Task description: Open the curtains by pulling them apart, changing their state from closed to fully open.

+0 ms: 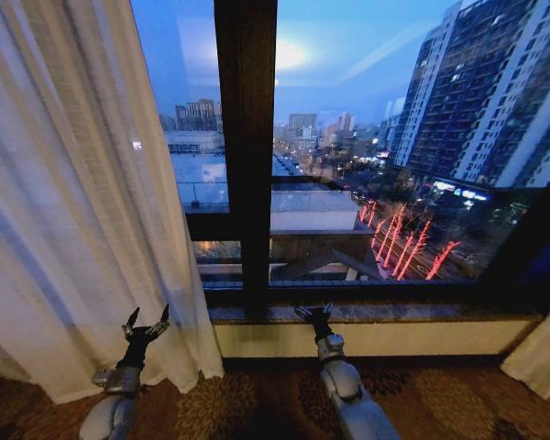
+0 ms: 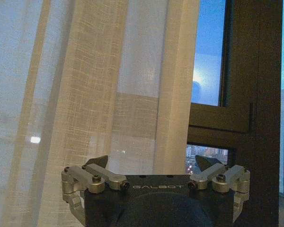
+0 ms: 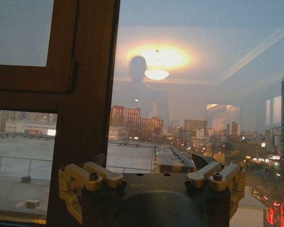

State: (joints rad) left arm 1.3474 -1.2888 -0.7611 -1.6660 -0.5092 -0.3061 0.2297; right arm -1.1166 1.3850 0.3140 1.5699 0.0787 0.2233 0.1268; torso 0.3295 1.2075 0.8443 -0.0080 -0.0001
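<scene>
**Head view: curtains parted, both grippers empty at the window**

Head view, and I've got the left curtain [image 1: 69,202] bunched at nine o'clock, hem on the carpet [image 1: 257,403]. The right curtain [image 1: 541,353] is tucked away at four o'clock, just a sliver of it at the edge. Between them, bare glass and the dark window frame [image 1: 246,156] running straight up at twelve o'clock, city lights beyond.

My left gripper [image 1: 145,328] sits at seven o'clock, fingers spread wide, right in front of the left curtain's lower folds, nothing held. On the left wrist camera, I see the same gripper [image 2: 155,166] gaping at the sheer fabric [image 2: 85,94], with the frame [image 2: 255,94] off beside it.

Right gripper [image 1: 314,312] at six o'clock, up by the sill [image 1: 394,316], fingers apart and empty. Its wrist camera confirms: the gripper [image 3: 151,163] is open, facing glass and frame [image 3: 85,80].
</scene>
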